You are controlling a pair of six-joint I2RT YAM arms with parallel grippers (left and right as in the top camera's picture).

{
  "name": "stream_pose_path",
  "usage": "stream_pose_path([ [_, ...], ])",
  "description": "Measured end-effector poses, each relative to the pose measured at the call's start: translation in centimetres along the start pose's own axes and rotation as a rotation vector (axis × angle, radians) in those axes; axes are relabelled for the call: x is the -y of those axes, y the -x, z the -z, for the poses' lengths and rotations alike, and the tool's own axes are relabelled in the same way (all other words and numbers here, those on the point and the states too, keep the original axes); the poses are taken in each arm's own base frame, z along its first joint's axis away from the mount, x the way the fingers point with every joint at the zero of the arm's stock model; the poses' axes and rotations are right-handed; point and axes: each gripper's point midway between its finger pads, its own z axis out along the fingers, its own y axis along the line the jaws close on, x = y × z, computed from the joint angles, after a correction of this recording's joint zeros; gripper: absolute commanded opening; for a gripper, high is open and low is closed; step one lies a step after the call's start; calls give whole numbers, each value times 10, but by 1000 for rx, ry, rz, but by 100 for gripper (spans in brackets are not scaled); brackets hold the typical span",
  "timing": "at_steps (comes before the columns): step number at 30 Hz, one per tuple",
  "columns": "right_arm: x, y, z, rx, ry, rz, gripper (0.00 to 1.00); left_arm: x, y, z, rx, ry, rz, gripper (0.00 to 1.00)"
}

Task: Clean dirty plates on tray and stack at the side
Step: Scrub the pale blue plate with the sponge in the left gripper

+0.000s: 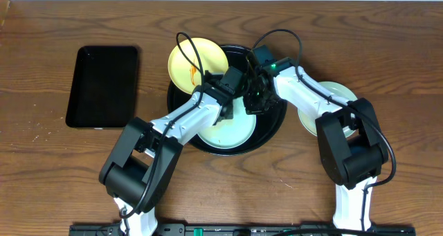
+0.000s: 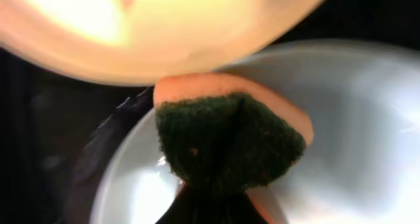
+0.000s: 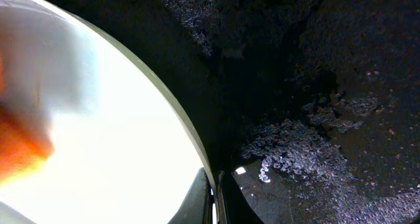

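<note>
**A:** While left fingers are pinching the sponge over the pale plate in the tray, what's right doing?

**B:** Right fingers are pinching its rim, probably bracing it for scrubbing. Yellow plate is lying across the tray's far rim.
</note>
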Motion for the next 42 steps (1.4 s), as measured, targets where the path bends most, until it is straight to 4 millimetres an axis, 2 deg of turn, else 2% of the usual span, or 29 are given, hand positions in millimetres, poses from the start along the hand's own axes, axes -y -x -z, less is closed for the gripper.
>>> stream_pose_path([
  [3,0,0,0,0,0,0,1,-11,-14,1,-57,44,-2,8],
  [7,0,0,0,0,0,0,1,-9,-32,3,-147,16,-1,8],
  [10,0,1,0,3,0,1,1,4,-39,6,-211,-74,26,8],
  [13,0,1,0,4,-1,1,1,26,-41,10,-249,-195,48,8],
  [17,0,1,0,3,-1,1,1,56,-32,17,-241,-351,61,8],
  [20,0,1,0,3,-1,1,1,67,-22,18,-208,-400,66,8],
  [24,0,0,0,0,0,0,1,57,-9,12,-154,-358,85,8],
  [28,0,0,0,0,0,0,1,32,5,2,-109,-274,125,8],
  [30,0,0,0,1,0,0,1,20,6,-1,-115,-237,139,8],
  [33,0,0,0,0,0,0,1,3,-3,-4,-159,-179,155,8],
  [37,0,0,0,0,0,0,1,-8,-21,-1,-246,-139,162,8],
  [42,0,1,0,4,0,1,1,3,-44,10,-390,-230,179,8],
])
